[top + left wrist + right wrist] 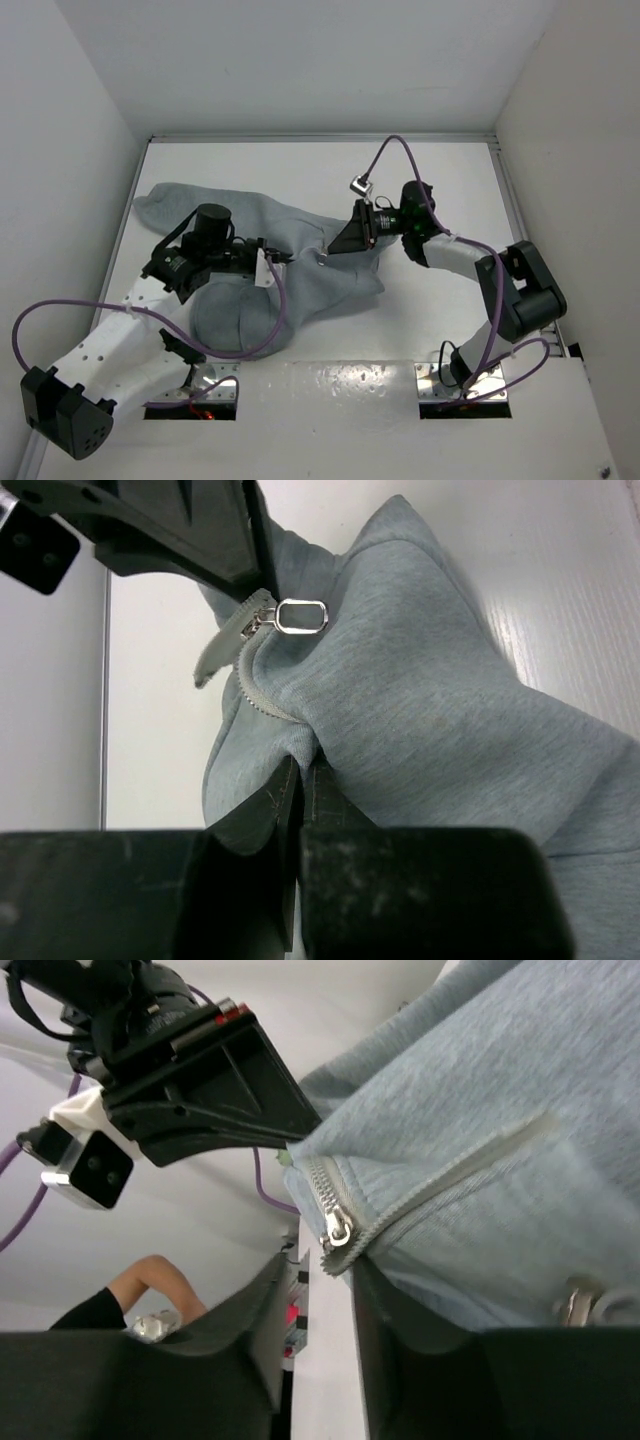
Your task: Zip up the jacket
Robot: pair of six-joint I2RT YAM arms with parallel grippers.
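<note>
Left gripper (pixel 303 778) clamps a fold of the jacket (pixel 430 710), right gripper (pixel 325 1265) waits, jaws apart, right at the zipper slider (pixel 337 1230).

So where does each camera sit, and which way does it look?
Top: high behind the arms, looking down at the table, the jacket and both arms.
Left wrist: on the left arm, looking along the left pincer pinching grey cloth, towards the zipper slider.
Right wrist: on the right arm, looking over the right pincer at the same slider.
Shared: both wrist views show the slider and the other arm's pincer.
</note>
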